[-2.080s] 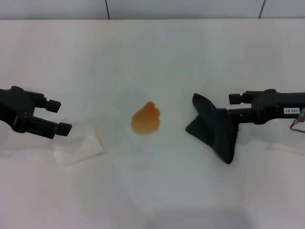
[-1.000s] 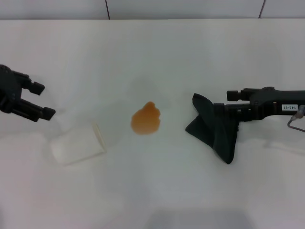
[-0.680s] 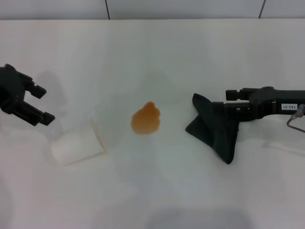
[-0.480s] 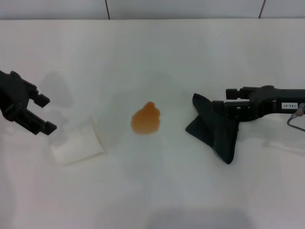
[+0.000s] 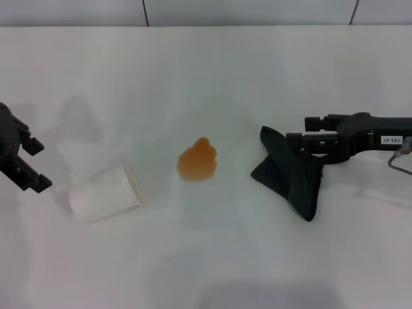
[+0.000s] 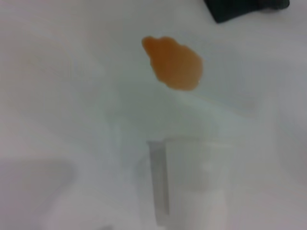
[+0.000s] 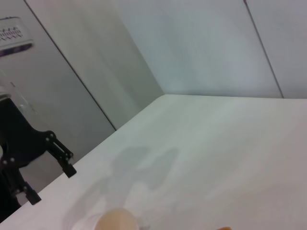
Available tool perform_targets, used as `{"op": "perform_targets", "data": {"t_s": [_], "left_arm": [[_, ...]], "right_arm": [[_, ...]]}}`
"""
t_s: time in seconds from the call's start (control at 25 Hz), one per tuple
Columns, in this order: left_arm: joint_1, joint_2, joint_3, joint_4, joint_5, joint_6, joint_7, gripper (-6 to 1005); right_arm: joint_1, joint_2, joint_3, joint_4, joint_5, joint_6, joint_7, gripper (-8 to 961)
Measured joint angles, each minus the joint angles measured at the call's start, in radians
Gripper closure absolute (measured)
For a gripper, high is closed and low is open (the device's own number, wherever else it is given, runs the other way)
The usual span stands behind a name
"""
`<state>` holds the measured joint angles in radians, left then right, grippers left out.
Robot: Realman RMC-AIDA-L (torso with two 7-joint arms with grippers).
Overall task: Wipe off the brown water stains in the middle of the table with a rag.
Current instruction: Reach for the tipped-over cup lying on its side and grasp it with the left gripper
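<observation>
The rag (image 5: 291, 172) lies on the white desk (image 5: 206, 77) to the right of the middle, well apart from the stain (image 5: 197, 160). Its long axis runs from an upper corner near the right tool (image 5: 297, 143) down toward the robot's side, ending in a blunt point at the near end; a second pointed fold sticks out toward the stain. The right tool comes in level from the right edge and its fingers are above the rag's upper right part; it is open, not gripping the cloth. The stain is an orange-brown blot with lobed edges in the middle of the desk, a little taller than wide, its narrow lobe pointing away from the robot. In the left wrist view the stain (image 6: 173, 62) shows with a corner of the rag (image 6: 244, 9) beyond it and the cup (image 6: 189, 184) nearer.

The cup (image 5: 105, 193) lies on its side left of the stain, rim toward the stain. The left tool (image 5: 29, 164) is at the far left edge, fingers spread and released, holding nothing.

Against half a second ago, the left tool has drawn back farther left and slightly lower, away from the cup. The rag, stain and cup lie as before, and the right tool has barely shifted
</observation>
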<state>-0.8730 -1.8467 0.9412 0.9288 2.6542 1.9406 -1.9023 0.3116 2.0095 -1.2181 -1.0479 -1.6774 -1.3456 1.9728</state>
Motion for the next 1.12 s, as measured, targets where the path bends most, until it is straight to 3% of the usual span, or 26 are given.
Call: {"op": "perform_targets", "data": {"t_s": [0.12,0.48,0.8,1.12], "left_arm": [[-0.018,-0.01,0.007,-0.036,0.03,-0.016,0.012,139],[-0.02,-0.075,0.081,-0.052,0.047,-0.096,0.032,140],[-0.028,-0.084,0.091,-0.05,0.047,-0.114,0.034,140],[-0.043,-0.112,0.095,-0.054,0.044,-0.13,0.037,140]], "right_arm": [[0.001,0.0,-0.005,0.0,0.005,0.005,0.0,129],[-0.005,0.0,-0.012,0.007,0.006,0.001,0.0,129],[-0.008,0.0,-0.018,0.005,0.006,-0.002,0.0,129],[-0.008,0.0,-0.025,0.005,0.006,-0.002,-0.001,129]]}}
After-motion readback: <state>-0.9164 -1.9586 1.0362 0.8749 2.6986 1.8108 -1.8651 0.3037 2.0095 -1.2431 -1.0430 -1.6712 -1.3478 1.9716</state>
